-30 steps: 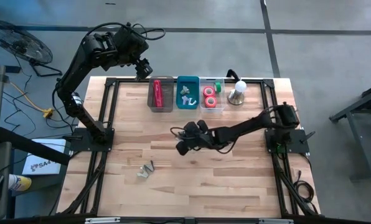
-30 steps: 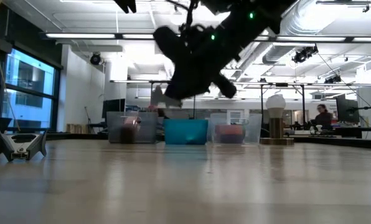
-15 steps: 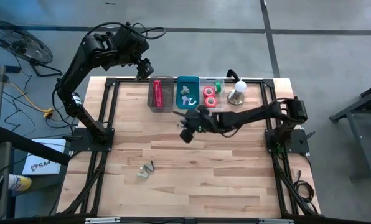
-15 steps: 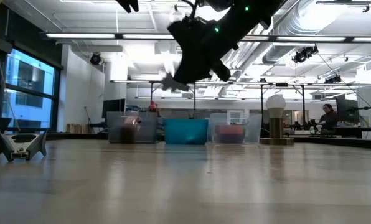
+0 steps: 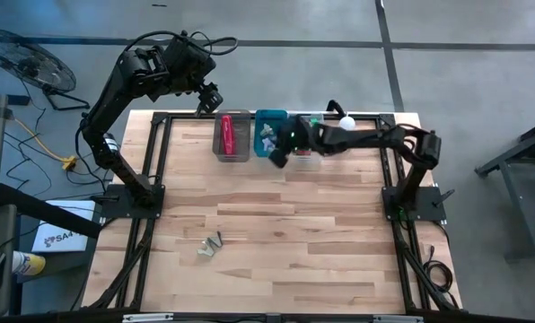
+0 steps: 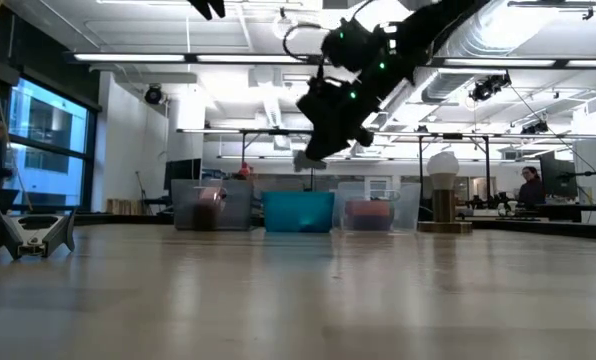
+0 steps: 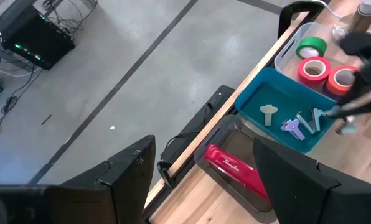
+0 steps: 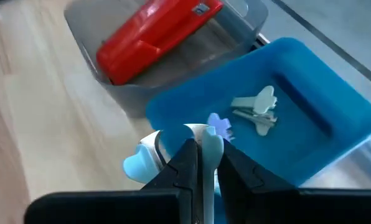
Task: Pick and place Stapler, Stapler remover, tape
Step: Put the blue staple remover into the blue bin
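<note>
My right gripper [image 5: 277, 154] hovers over the near rim of the blue bin [image 5: 269, 119] at the table's far edge, shut on a pale blue and silver staple remover [image 8: 143, 164]. That bin holds more removers [image 8: 258, 109]. The red stapler [image 5: 226, 135] lies flat in the grey bin [image 5: 241, 154] to its left. Red, orange and green tape rolls [image 7: 314, 67] sit in the clear bin [image 5: 305, 157] to its right. Another remover [image 5: 211, 244] stands on the table's near left part. My left gripper [image 7: 204, 180] is open, raised beyond the far left corner. My right gripper pinches the staple remover between its two fingers [image 8: 184, 155], on its pale middle part [image 8: 201, 138]. A pale blue wing [image 8: 139, 165] sticks out to one side. The fingers slant down from the table's right. The remover is lifted clear, above the blue bin's near rim.
A pale-topped, bell-like object [image 5: 342, 135] stands to the right of the clear bin. Black frame rails [image 5: 160, 152] run along the table's edges. The wide wooden middle [image 5: 276, 233] of the table carries only the single remover. A person [image 6: 523, 186] sits far behind.
My right gripper has risen from the table's middle and travelled toward the far edge, carrying the staple remover to above the blue bin's near rim. It has stayed shut on the remover.
</note>
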